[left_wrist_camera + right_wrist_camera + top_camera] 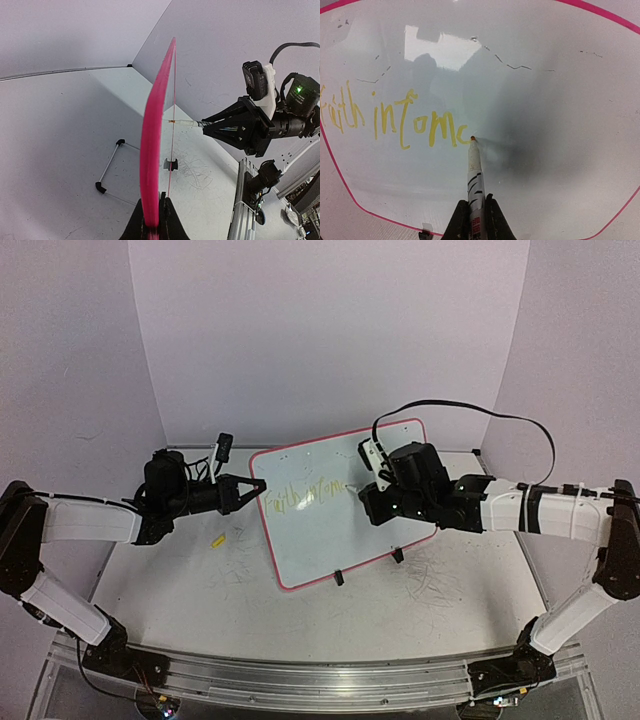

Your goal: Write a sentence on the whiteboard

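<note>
The whiteboard point(325, 540) stands tilted on the table, white with a red-pink rim. My left gripper point(257, 493) is shut on its left edge; in the left wrist view the rim point(151, 130) runs edge-on up from between the jaws of the left gripper point(152, 202). The sentence point(395, 122) is a line of yellow-green handwriting on the board's left half, also visible from above point(303, 493). My right gripper point(474, 202) is shut on a white marker point(475, 182), whose orange tip touches the board at the end of the last letter. From above, the right gripper point(368, 498) faces the board's middle.
A small yellow cap point(217, 540) lies on the table left of the board. Two black clip feet point(339, 578) hold the board's lower edge. Grey scribble marks point(430, 580) cover the table at right. A wire stand point(110, 165) sits behind the board. An aluminium rail point(300, 675) runs along the near edge.
</note>
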Action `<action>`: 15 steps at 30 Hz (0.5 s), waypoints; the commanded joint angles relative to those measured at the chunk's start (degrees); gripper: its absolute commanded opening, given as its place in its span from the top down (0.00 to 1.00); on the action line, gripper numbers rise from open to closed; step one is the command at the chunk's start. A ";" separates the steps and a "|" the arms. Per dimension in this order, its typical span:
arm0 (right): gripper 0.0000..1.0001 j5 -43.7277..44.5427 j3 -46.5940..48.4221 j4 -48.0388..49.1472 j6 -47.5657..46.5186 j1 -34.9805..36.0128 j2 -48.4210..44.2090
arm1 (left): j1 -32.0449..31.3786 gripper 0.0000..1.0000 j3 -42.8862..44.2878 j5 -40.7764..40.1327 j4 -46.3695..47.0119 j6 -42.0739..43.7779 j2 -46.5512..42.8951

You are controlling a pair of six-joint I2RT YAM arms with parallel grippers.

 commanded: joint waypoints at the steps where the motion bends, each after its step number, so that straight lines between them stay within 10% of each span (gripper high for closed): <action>1: 1.00 0.78 2.40 3.20 0.27 0.07 0.84 | -0.70 1.00 0.94 -1.34 -3.41 4.12 -0.73; 15: 1.00 -0.40 2.87 3.31 0.50 0.21 1.62 | -0.79 1.00 0.99 -1.38 -3.54 4.17 -0.84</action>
